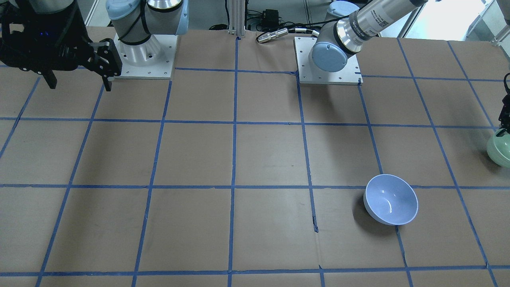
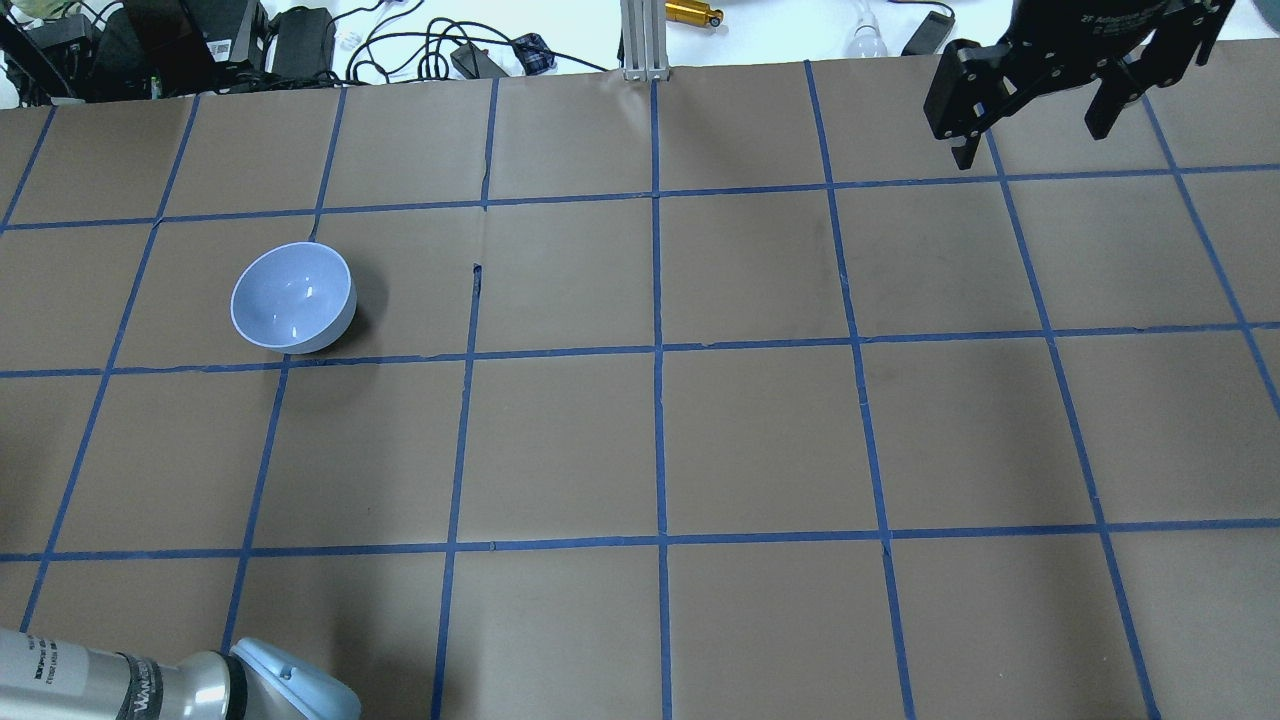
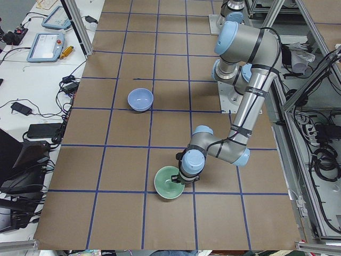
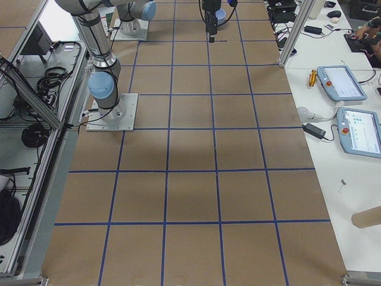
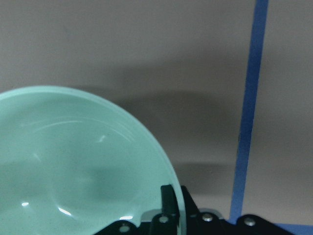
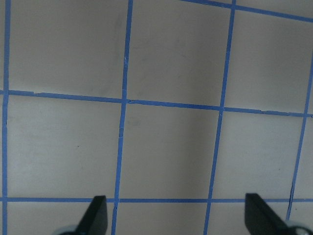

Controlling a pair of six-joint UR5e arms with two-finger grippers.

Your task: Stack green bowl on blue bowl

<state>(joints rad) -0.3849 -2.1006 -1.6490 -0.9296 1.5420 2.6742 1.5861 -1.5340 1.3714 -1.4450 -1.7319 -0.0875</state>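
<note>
The green bowl (image 3: 167, 184) sits near the table's end on my left side. It shows at the right edge of the front view (image 1: 500, 149) and fills the lower left of the left wrist view (image 5: 73, 171). My left gripper (image 5: 178, 211) is closed over its rim, with one finger (image 5: 167, 198) inside the bowl. The gripper also shows in the left side view (image 3: 180, 177). The blue bowl (image 2: 293, 298) stands upright and empty some way off (image 1: 391, 205) (image 3: 140, 99). My right gripper (image 2: 1030, 125) is open and empty, high over the far right of the table (image 1: 79, 79) (image 6: 178, 220).
The table (image 2: 660, 440) is brown paper with a blue tape grid. The arm bases (image 1: 145, 59) (image 1: 328, 63) stand on white plates at the robot's side. Cables and power bricks (image 2: 300, 40) lie beyond the far edge.
</note>
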